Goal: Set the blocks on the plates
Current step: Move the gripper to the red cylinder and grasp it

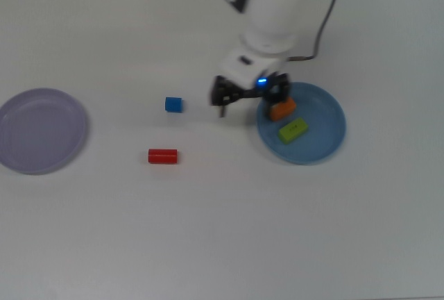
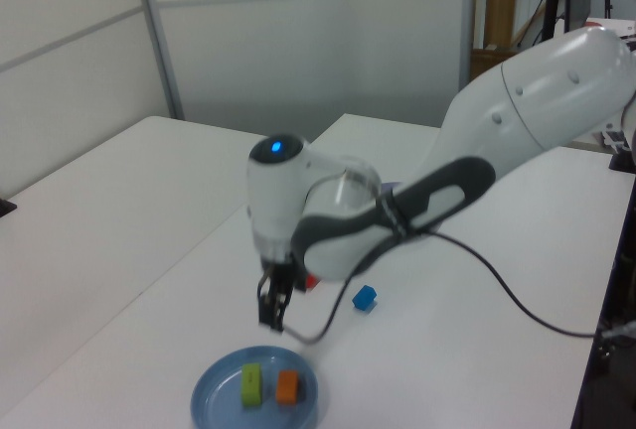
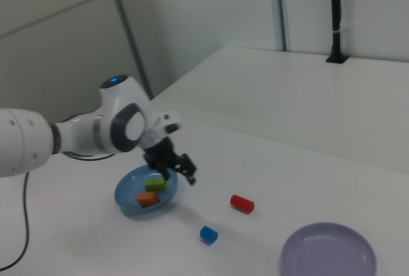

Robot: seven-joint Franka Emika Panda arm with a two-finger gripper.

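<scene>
Two blocks already lie in the blue plate [image 1: 326, 144] at the top view's right: the lime-green block [image 1: 293, 130] and the orange block [image 1: 282, 110]; the gripper [image 1: 244, 97], jaws open and empty, hovers off the plate's left rim; likely next is the red cylinder, centre-left, so descend squarely over it; the blue cube and, farther left, the lavender plate [image 1: 41, 130] wait

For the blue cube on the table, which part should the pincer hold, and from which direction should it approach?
Come from straight above and close on two opposite flat side faces of the blue cube. It sits flat on the table, alone, with free space all around; the red cylinder lies well apart. The pincer hangs between the cube and the blue plate, so probably a short move.
</scene>
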